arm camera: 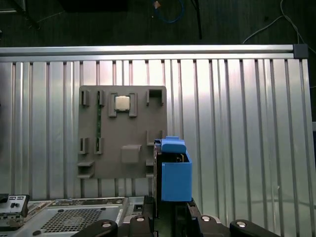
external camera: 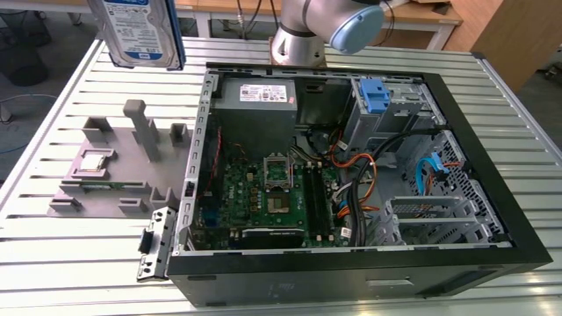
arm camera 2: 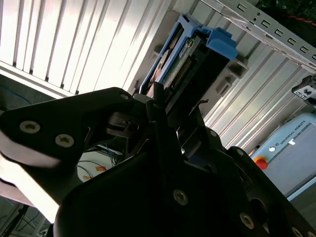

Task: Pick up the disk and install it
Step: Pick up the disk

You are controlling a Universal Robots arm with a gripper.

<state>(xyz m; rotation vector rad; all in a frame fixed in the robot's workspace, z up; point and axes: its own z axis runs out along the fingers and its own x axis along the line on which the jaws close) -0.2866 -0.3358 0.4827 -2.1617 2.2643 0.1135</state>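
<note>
The disk (external camera: 141,33), a silver drive with a white and dark blue label in a blue carrier, hangs upright in the air above the slatted table, at the far end on the exterior view's left. It is off to the side of the open computer case (external camera: 491,217). In the second wrist view my gripper (arm camera 2: 168,106) is shut on the disk (arm camera 2: 192,59), whose blue carrier end sticks out past the dark fingers. The first wrist view looks down on the disk's blue carrier (arm camera: 174,173), held edge-on by the gripper (arm camera: 170,205) beside the grey fixture plate (arm camera: 123,163).
The open case holds a motherboard (external camera: 263,191), a grey power-supply box (external camera: 263,95), cables and a drive bay with a blue latch (external camera: 375,95). A grey fixture plate (external camera: 114,164) carrying a processor chip (external camera: 94,161) lies beside it. The arm's base (external camera: 303,33) stands behind the case.
</note>
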